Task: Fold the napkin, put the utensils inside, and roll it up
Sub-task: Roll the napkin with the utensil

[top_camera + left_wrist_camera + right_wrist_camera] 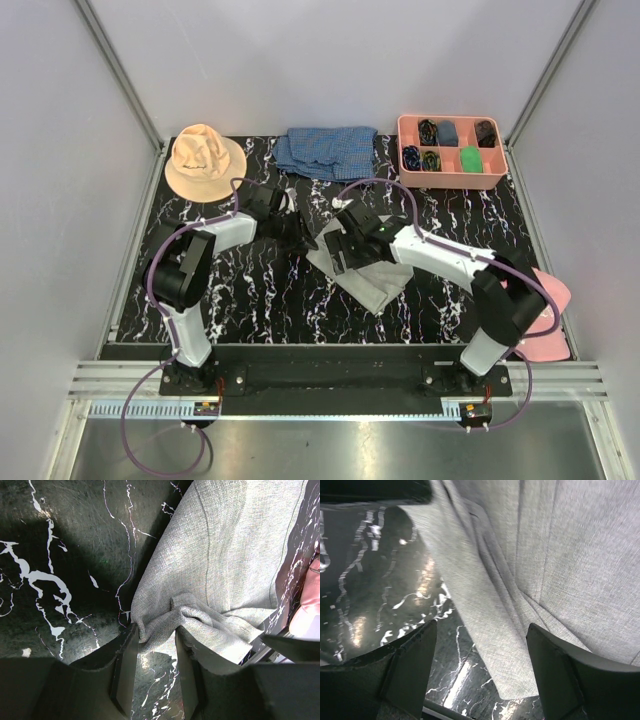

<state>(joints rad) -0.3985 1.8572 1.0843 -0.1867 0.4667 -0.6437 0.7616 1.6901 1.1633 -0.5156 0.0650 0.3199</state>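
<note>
A large light-grey napkin (378,282) of soft woven cloth lies partly folded and rumpled at the middle of a glossy black table (250,300) veined white like marble, between the two arms. The left gripper (155,639) has its dark jaws narrowed on a puckered corner of the napkin, the cloth bunching into small creases between them. The right gripper (480,647) hovers with its jaws spread wide over a folded edge, which runs between them untouched. The fabric looks light, limp and slightly coarse, so it should not slip but will sag and wrinkle. It is probably best pinched at corners or along a folded edge. The utensils cannot be seen in any view.
</note>
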